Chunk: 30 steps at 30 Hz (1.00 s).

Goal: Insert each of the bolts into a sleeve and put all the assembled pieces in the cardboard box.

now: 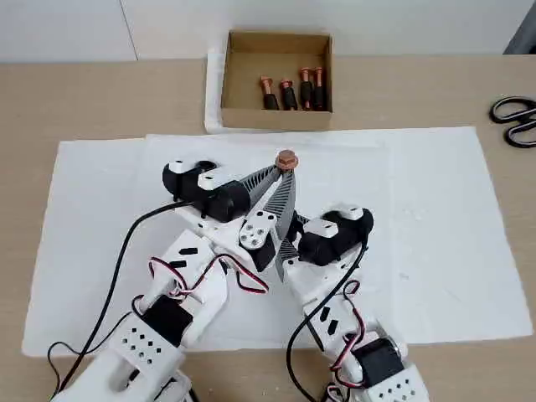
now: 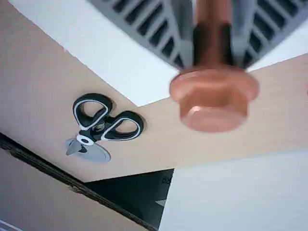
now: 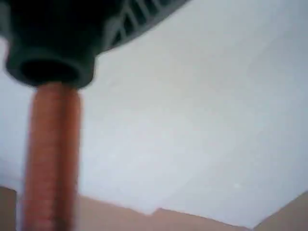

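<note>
Left claw point(image 2: 211, 24) clamped on bolt point(image 2: 214, 103) shank, head free. Right claw point(image 3: 72, 24) grips black sleeve point(image 3: 48, 62), threaded end showing at sleeve mouth. Both held mid-air over white sheet point(image 1: 419, 209), near side of cardboard box point(image 1: 276, 119). Four assembled pieces point(image 1: 293, 90) already inside. Step: insertion, judged underway. Next calls for full seating, one claw letting go, carry to box.

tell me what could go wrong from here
The copper-coloured metal bolt in the left hand shows much bare thread outside the black cylindrical sleeve in the right hand; a tilt could jam it. Both are held above the white paper, so an early release might drop them.
</note>
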Motion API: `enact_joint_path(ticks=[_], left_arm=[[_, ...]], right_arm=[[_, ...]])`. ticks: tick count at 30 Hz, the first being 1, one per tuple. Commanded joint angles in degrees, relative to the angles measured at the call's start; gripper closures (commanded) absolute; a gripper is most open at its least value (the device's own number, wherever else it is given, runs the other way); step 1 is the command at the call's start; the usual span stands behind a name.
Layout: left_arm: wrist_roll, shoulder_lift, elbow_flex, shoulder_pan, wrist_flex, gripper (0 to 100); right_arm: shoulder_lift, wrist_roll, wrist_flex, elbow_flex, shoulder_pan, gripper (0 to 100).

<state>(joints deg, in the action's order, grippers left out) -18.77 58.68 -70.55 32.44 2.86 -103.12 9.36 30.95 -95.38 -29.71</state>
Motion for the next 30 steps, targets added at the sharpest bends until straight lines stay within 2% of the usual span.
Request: enact_joint_path(ticks=[1,26,30], left_arm=[[0.62,1.49,0.31,-0.26,-0.88,99],[0.62,1.49,-1.54,-0.09,-0.88,99],[0.62,1.67,-1.71,0.00,3.43,99]], right_arm=[[-0.92,0.18,-1.89,4.48,0.04,99.4],[-0.92,0.18,-1.71,6.59,0.13,99.4],[-0.92,0.18,-1.71,6.59,0.13,99.4]])
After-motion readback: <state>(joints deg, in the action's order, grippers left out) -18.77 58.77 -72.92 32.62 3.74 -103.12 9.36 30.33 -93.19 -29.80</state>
